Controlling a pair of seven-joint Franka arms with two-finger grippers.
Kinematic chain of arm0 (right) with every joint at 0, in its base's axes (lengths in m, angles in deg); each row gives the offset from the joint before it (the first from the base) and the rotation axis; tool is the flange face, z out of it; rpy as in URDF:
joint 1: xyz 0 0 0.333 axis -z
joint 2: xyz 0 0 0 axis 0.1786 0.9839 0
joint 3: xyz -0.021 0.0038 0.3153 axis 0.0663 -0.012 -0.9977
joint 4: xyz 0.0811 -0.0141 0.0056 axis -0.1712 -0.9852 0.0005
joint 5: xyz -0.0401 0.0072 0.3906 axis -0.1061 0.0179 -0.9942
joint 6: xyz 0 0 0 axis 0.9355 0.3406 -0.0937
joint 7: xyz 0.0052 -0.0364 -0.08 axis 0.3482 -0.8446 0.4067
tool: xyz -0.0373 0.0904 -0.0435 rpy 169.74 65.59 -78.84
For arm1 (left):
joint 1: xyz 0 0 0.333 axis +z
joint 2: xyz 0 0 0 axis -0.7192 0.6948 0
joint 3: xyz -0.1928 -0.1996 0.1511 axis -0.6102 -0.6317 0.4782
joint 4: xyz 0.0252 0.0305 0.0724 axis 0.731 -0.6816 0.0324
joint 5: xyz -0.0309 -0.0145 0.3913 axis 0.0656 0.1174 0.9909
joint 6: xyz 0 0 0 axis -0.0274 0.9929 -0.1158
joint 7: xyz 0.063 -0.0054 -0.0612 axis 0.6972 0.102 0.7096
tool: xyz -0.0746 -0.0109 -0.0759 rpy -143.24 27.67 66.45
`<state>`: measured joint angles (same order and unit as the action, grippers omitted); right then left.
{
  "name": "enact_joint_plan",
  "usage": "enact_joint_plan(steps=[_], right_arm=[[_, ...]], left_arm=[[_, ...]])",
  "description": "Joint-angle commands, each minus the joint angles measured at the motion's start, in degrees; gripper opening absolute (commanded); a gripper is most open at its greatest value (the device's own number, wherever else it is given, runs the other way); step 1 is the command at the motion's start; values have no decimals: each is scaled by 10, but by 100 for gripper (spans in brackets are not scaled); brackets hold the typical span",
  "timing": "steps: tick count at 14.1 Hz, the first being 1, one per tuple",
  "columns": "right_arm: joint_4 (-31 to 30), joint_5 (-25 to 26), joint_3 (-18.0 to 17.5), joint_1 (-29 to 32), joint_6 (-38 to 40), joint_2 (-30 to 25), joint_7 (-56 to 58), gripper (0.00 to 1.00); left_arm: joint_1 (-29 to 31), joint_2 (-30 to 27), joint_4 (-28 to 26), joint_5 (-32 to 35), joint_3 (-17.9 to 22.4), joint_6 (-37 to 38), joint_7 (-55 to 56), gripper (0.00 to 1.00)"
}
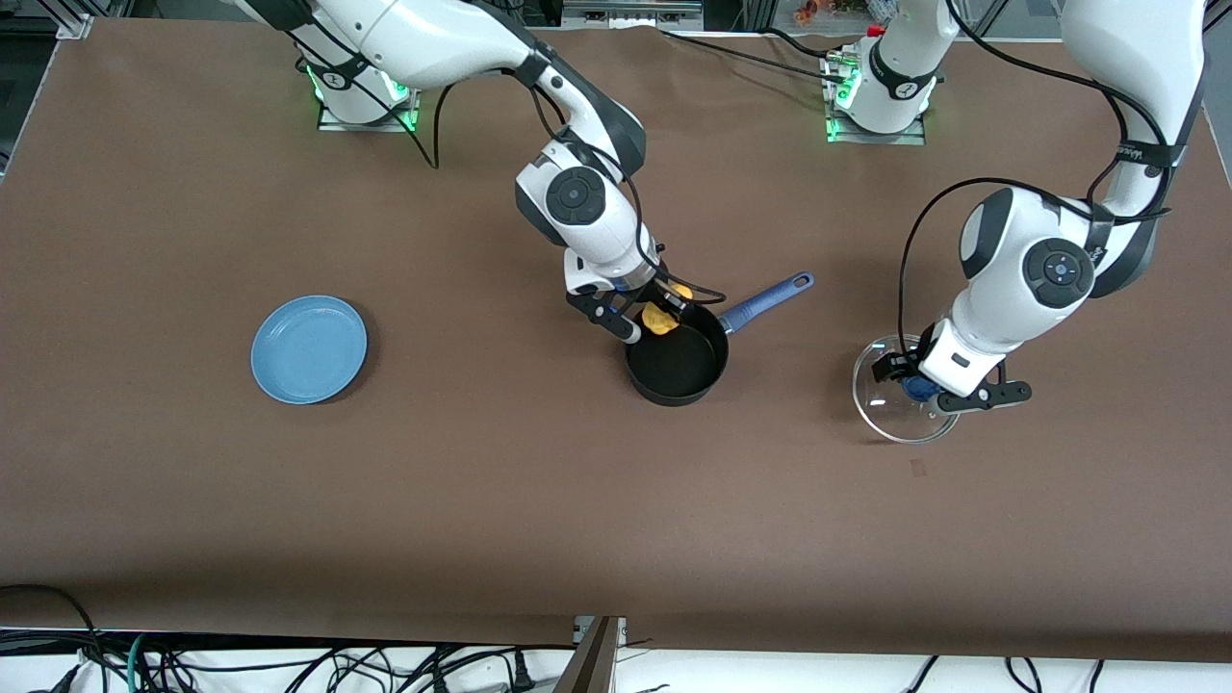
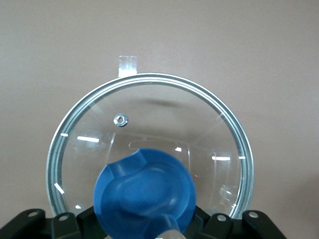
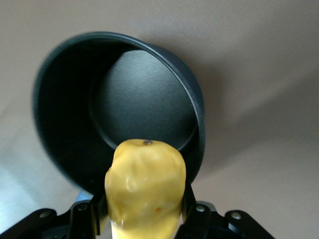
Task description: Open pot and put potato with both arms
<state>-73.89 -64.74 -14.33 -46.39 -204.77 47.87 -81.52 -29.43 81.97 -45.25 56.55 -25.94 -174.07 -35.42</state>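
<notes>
Front view pictures are filled mostly by the brown surface [image 1: 539, 500], on which everything is set. The two white arms are seen reaching down from their bases along the upper edge. The pot [image 1: 677, 364] is placed near the middle of the surface, uncovered, with its blue handle [image 1: 767, 298] pointed toward the left arm's end and away from the front camera. The blue plate [image 1: 309, 348] is laid well apart from the pot, toward the right arm's end. The glass lid [image 1: 890, 399] is found toward the left arm's end, apart from the pot, and it is held above the surface. Its blue knob [image 2: 145, 191] is gripped by the left gripper [image 1: 922, 388], whose fingers are closed around it. The right gripper [image 1: 650, 310] is held over the rim of the pot at the side farther from the front camera. The potato [image 3: 144, 186] is clamped between its fingers [image 3: 190, 209], which are closed against its sides, and it is hung above the open mouth of the pot, not yet inside.
</notes>
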Motion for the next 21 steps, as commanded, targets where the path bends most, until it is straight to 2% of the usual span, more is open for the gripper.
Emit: enact_joint_plan(steps=[1,6,8,16,17,18,19,21], right_arm=[[23,3,11,-16,-12,22,-12,37],[24,3,14,-20,-30,34,-11,37],[38,2,20,-20,-30,33,-11,37],[47,4,42,-20,-30,40,-5,38],[47,4,42,-21,-30,42,-5,44],[47,4,42,-21,-30,44,-6,82],[47,6,42,-24,-30,44,-4,100],[47,26,43,-25,-25,39,1,100]], left_arm=[[15,-32,-33,-7,-3,-10,-31,44],[27,-26,-93,8,-1,-105,-38,45],[44,-11,-97,54,-2,-124,-37,46],[63,35,-120,73,2,-204,-37,46],[66,35,-120,88,2,-204,-37,46],[66,41,-120,106,3,-204,-36,47],[73,46,-120,123,3,-205,-33,47],[80,48,-120,143,3,-205,-30,49]])
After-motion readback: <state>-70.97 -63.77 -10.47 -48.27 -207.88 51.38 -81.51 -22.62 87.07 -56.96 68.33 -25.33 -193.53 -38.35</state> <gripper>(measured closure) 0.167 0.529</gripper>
